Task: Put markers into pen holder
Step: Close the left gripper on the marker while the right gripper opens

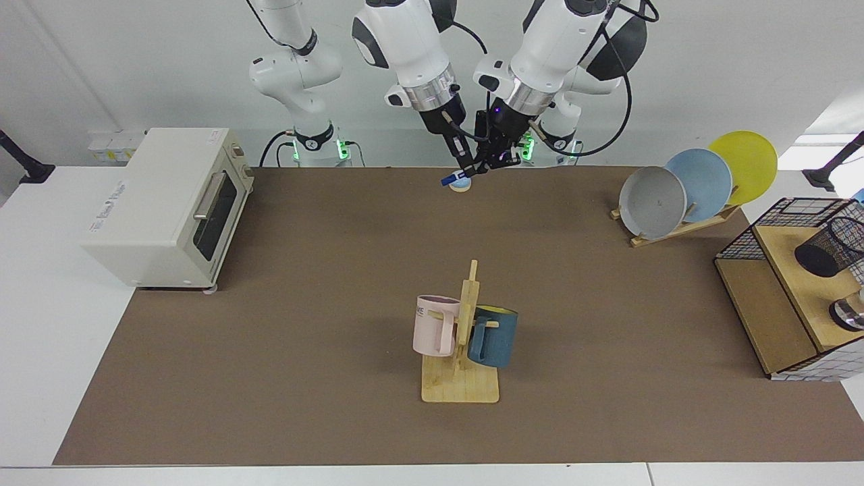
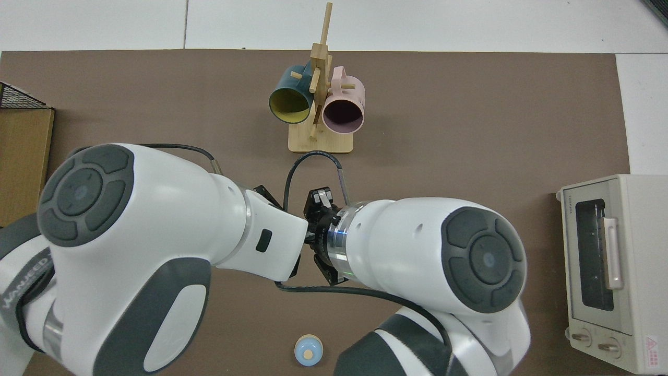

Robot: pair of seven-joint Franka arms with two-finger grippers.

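A marker with a blue end hangs slanted high above the table, with my right gripper shut on it. My left gripper is right beside it, at the marker's upper end; contact is hidden. The pen holder, a black mesh cup, sits on the wooden shelf at the view's far right, well away from both grippers. In the top view the two arms cover the grippers and the marker, and the pen holder is out of frame.
A small light-blue round object lies on the table behind the marker, nearer the robot. A toaster oven stands at the view's left, a wooden mug rack mid-table, a plate rack back right. A wire basket and shiny metal object flank the pen holder.
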